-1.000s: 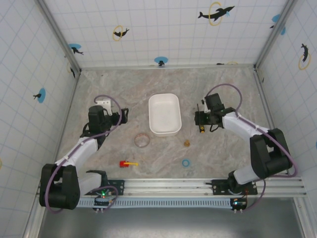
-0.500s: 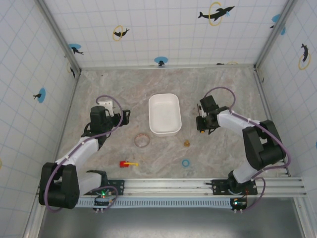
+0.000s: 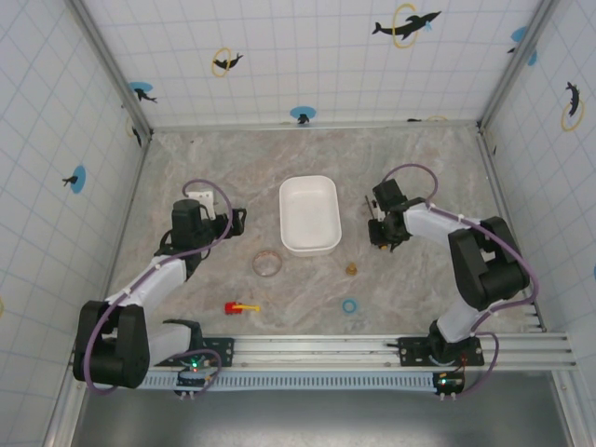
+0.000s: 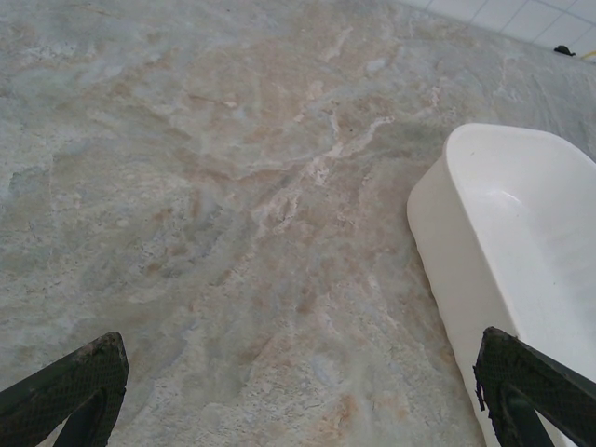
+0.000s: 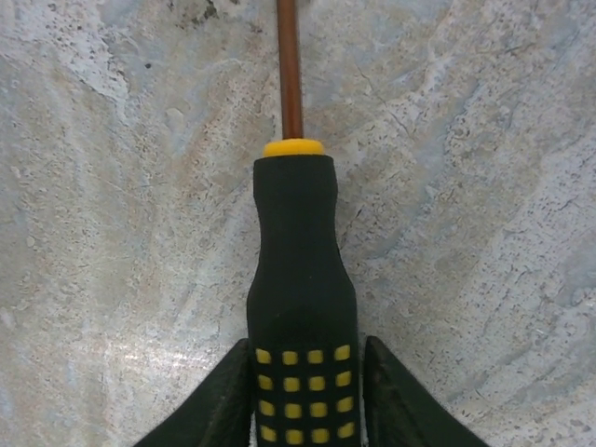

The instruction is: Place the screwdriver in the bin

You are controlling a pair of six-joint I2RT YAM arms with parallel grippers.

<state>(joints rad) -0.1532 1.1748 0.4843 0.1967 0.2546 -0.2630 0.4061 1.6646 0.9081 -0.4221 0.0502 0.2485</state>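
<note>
The screwdriver [image 3: 375, 222] lies on the marble table to the right of the white bin [image 3: 309, 214], its thin shaft pointing toward the far wall. My right gripper [image 3: 380, 235] sits at its handle end. In the right wrist view the black handle with yellow squares [image 5: 298, 279] runs between the two fingers [image 5: 228, 396], which press against both sides of it; the gripper [image 5: 305, 352] is shut on it. My left gripper [image 3: 233, 217] hangs left of the bin, open, with bare table between its fingertips [image 4: 300, 372]. The bin's wall [image 4: 456, 270] shows at the right of the left wrist view.
A clear round ring [image 3: 267, 264] lies in front of the bin's left corner. A small brown piece [image 3: 351, 269], a blue ring [image 3: 350, 305] and a red-and-yellow toy piece [image 3: 240, 306] lie nearer the front edge. Tiled walls enclose the table.
The right gripper has come down to the screwdriver and its jaws have narrowed onto the handle. The left arm has barely moved.
</note>
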